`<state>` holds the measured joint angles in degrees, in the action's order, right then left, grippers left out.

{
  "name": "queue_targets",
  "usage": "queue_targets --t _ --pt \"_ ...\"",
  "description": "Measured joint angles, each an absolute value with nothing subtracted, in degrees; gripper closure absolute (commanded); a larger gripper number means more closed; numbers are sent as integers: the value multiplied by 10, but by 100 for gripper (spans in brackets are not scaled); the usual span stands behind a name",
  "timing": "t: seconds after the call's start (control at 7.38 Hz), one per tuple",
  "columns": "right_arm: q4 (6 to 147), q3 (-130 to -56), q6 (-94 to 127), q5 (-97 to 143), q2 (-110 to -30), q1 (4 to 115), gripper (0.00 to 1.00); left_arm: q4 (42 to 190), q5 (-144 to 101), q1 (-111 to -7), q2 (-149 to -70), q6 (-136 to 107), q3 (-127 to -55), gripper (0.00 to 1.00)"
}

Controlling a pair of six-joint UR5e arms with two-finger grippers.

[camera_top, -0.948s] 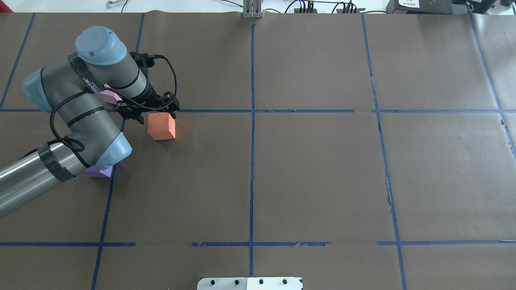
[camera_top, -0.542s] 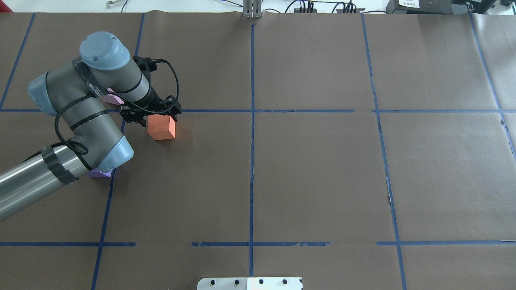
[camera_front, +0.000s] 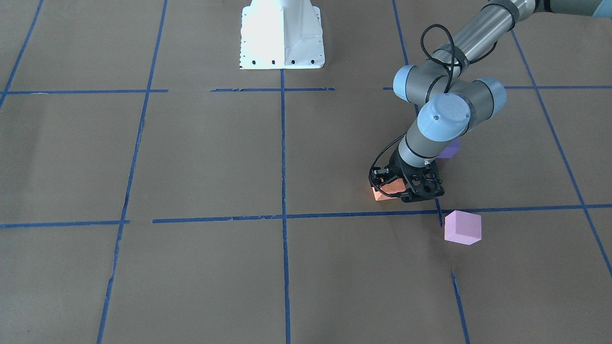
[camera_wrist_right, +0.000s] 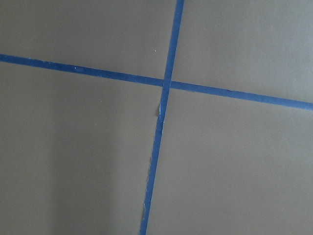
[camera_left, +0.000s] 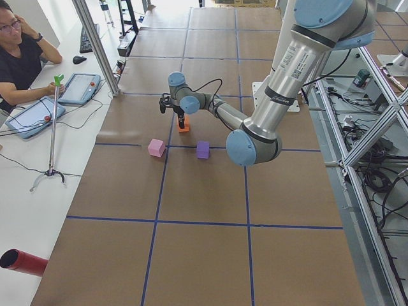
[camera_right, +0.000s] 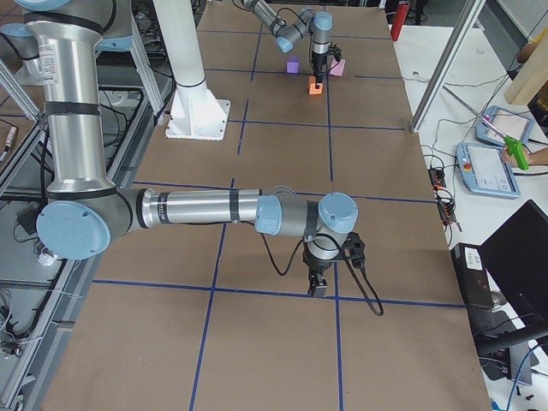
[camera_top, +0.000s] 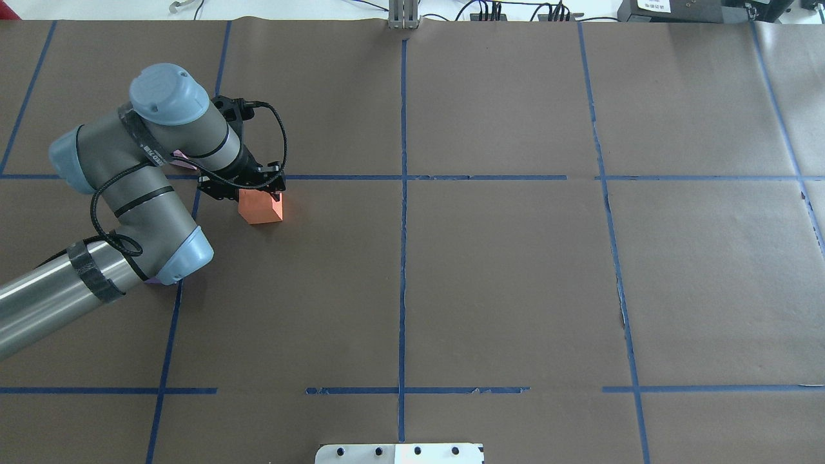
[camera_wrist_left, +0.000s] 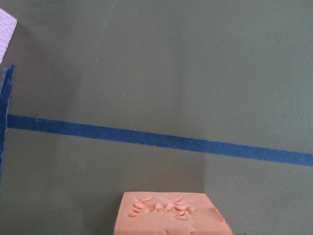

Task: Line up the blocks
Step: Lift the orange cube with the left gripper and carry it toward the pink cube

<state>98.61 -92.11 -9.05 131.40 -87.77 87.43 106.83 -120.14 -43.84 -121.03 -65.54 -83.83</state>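
Orange foam is showing best in the overhead view. There the orange block (camera_top: 261,209) is sitting on the brown-papered table (camera_top: 503,277), just on the robot's side of a blue tape line (camera_top: 451,177). The left claw (camera_top: 248,191) is hanging over the block's far edge with its jaws spread to either side. I cannot tell whether the pads are touching the foam. That view is hiding nearly all of the other two cubes behind the left arm (camera_top: 135,196). The front-facing view is showing the pink-lilac block (camera_front: 462,228) in full, across the tape line from the claw. It is showing only part of the violet-purple block (camera_front: 452,149) beside the wrist joint. The left side view is showing all three cubes apart from one another. The left wrist camera is catching only the orange block's pitted top, cut off at the bottom edge, and a pale corner at the upper left. The right claw (camera_right: 318,287) is appearing only in the right side view. It is pointing down near a tape crossing, well apart from the blocks, and I cannot tell whether it is open or closed.
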Motion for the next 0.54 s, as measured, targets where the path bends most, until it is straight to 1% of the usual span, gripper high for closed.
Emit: queue_targets --t 0.14,0.27,0.54 --pt "986 -921 -91 1314 -878 874 0 1070 -1201 -442 -1210 -655 -847 81" --pt "986 -921 -91 1314 -878 874 0 1049 -1202 -450 -1204 -653 -880 82" --pt "986 -921 -91 1314 -878 874 0 933 -1203 -466 -1190 -639 -994 82"
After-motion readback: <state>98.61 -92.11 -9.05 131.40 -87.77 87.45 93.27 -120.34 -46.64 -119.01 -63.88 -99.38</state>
